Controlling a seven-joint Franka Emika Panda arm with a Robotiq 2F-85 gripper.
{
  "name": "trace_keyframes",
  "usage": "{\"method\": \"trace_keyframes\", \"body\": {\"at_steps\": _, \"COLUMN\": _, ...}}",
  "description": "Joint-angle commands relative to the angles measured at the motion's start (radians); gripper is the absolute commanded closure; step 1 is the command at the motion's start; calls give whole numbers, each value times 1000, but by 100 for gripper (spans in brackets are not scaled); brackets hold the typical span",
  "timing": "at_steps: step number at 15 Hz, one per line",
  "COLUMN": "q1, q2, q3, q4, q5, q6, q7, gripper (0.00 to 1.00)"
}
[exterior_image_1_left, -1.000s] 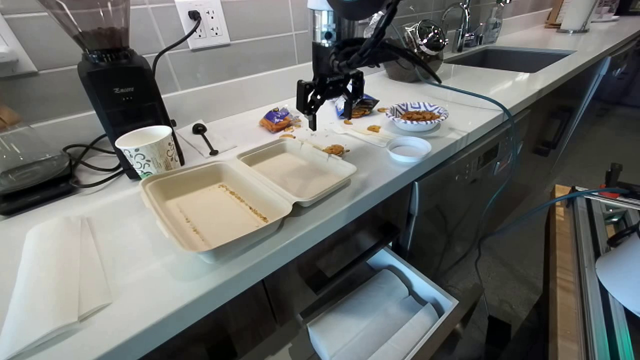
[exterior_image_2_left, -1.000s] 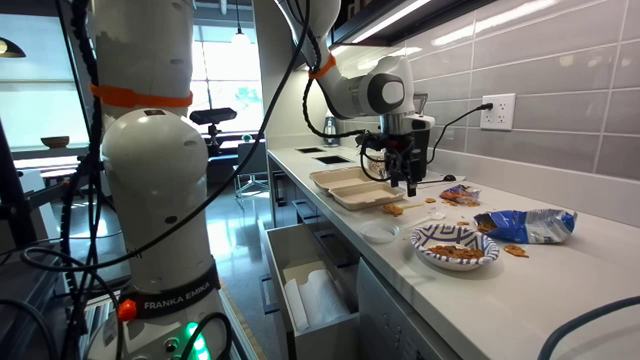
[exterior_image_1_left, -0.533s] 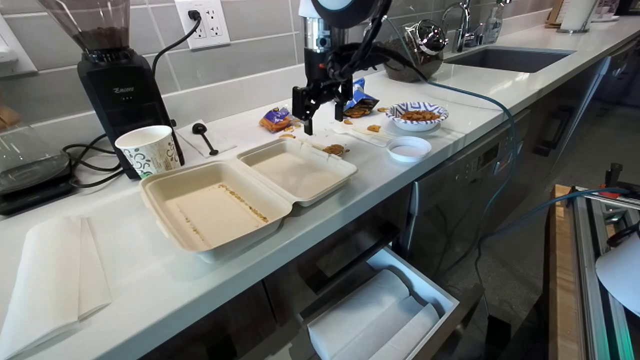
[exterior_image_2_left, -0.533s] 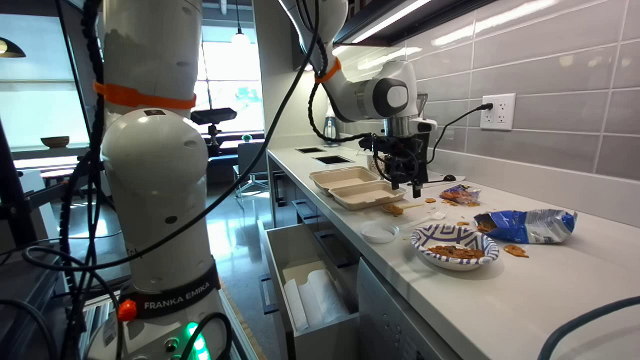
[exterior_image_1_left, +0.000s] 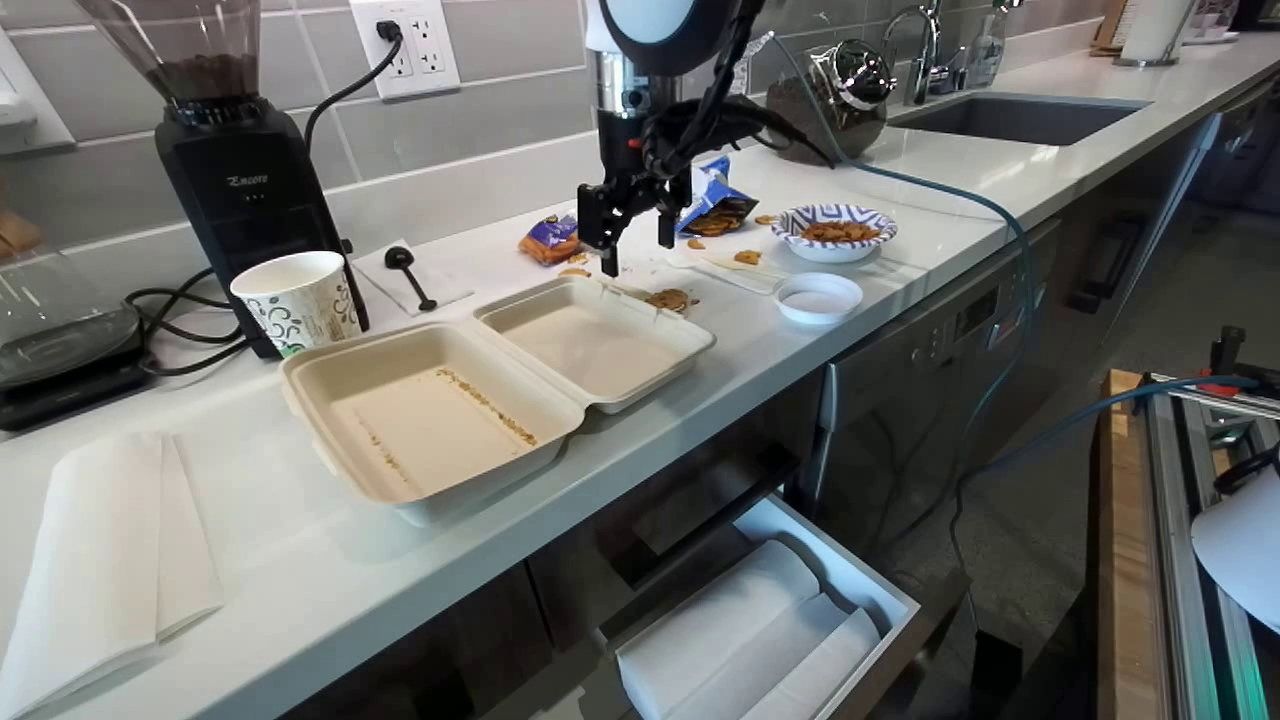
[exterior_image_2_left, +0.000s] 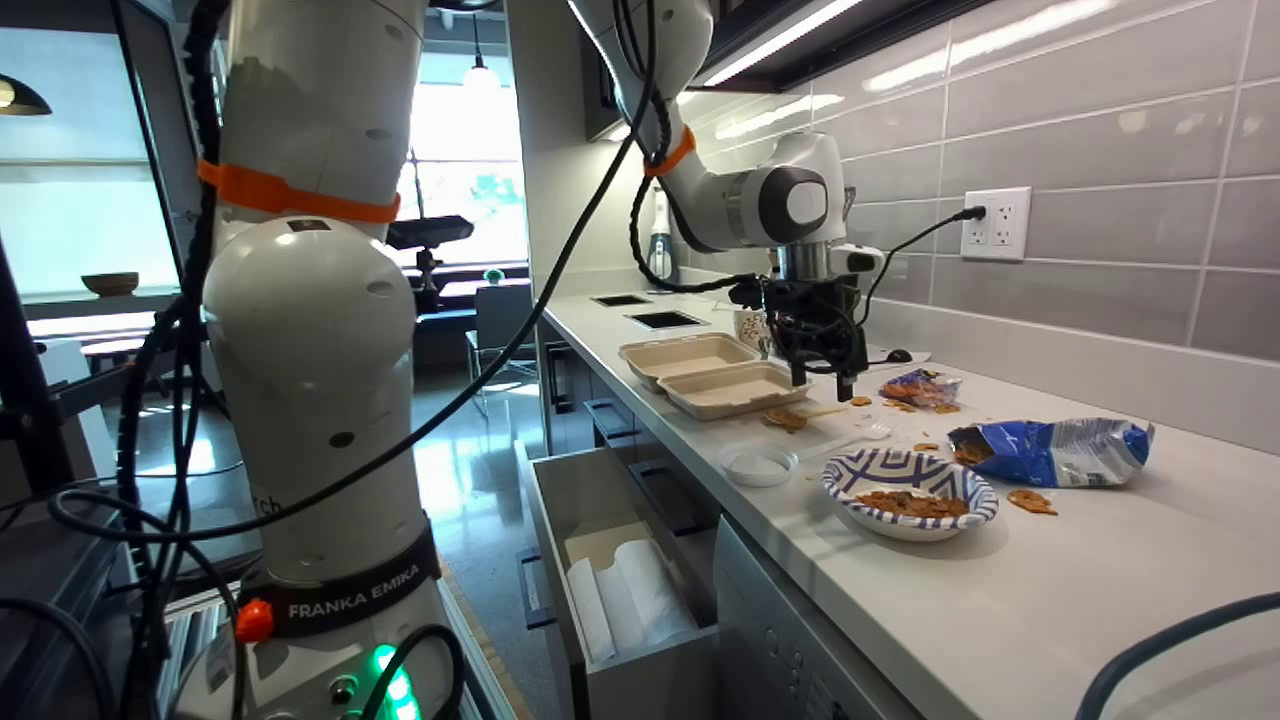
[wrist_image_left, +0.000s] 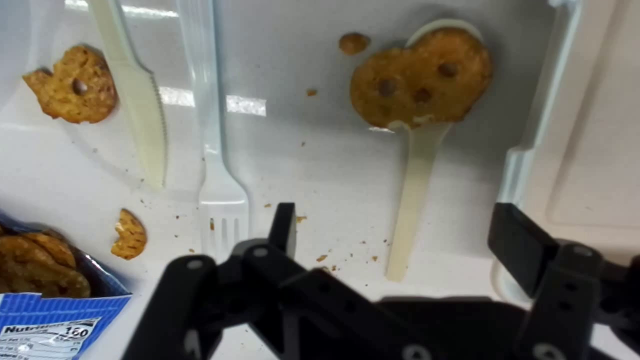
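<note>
evidently empty, gripper (wrist_image_left: 395, 215) hangs, jaws spread, above one spoon (wrist_image_left: 414, 197), whose scooped end seemingly props a cracker (wrist_image_left: 420, 80).

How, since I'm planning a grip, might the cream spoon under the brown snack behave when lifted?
The spoon looks thin and plastic-like, so probably light. Its handle is narrow and the brown snack loads one end, so it may twist. The snack overhangs it, so could slide off.
</note>
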Motion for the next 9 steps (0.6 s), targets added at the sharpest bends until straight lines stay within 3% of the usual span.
{"method": "trace_keyframes", "body": {"at_steps": 1, "q1": -7, "q2": 33, "q3": -2, "q4": 37, "q5": -6, "q6": -18, "q7": -22, "gripper": 4}}
{"method": "trace_keyframes", "body": {"at_steps": 4, "q1": -9, "q2": 43, "q3": -5, "q4": 45, "q5": -6, "q6": -22, "q7": -25, "gripper": 5}}
{"method": "trace_keyframes", "body": {"at_steps": 9, "q1": -10, "q2": 56, "q3": -4, "q4": 52, "q5": -3, "q6": -21, "q7": -33, "gripper": 16}}
